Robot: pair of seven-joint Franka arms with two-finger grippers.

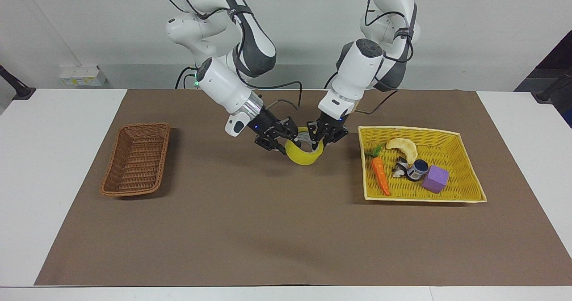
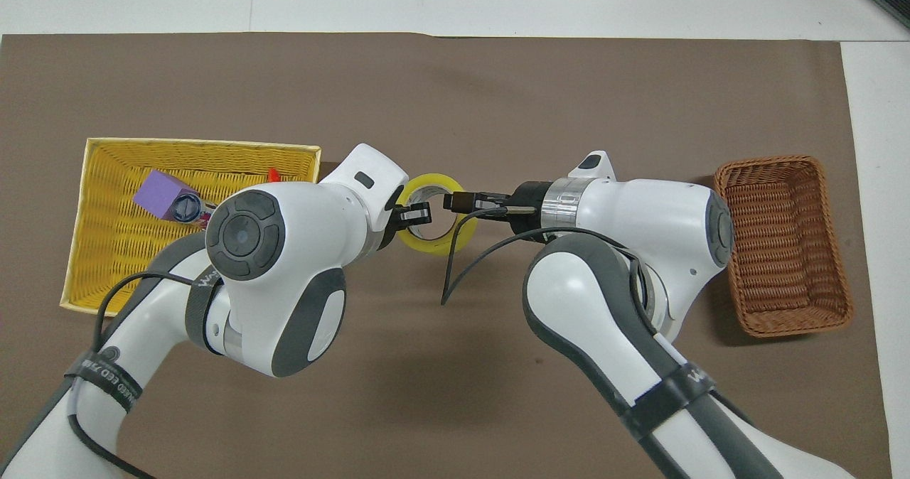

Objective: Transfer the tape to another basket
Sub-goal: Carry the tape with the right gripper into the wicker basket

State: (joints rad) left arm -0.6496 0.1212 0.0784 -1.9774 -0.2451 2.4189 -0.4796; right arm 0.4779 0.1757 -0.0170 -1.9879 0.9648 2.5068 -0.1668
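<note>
The tape (image 1: 304, 155), a yellow roll with a white core, hangs tilted in the air over the middle of the brown mat; it also shows in the overhead view (image 2: 435, 241). My left gripper (image 1: 322, 139) is starting to open around the rim on the yellow tray's side, with one finger (image 2: 416, 213) inside the ring. My right gripper (image 1: 286, 142) grips the rim on the other side, and it reaches into the ring in the overhead view (image 2: 456, 201). The basket (image 1: 136, 158), dark brown wicker, stands empty at the right arm's end (image 2: 783, 241).
A yellow woven tray (image 1: 462, 140) at the left arm's end holds a toy carrot (image 1: 381, 176), a pale crescent (image 1: 403, 147), a small jar (image 1: 418, 169) and a purple cube (image 1: 435, 178). A loose black cable (image 2: 462, 266) hangs from the right wrist.
</note>
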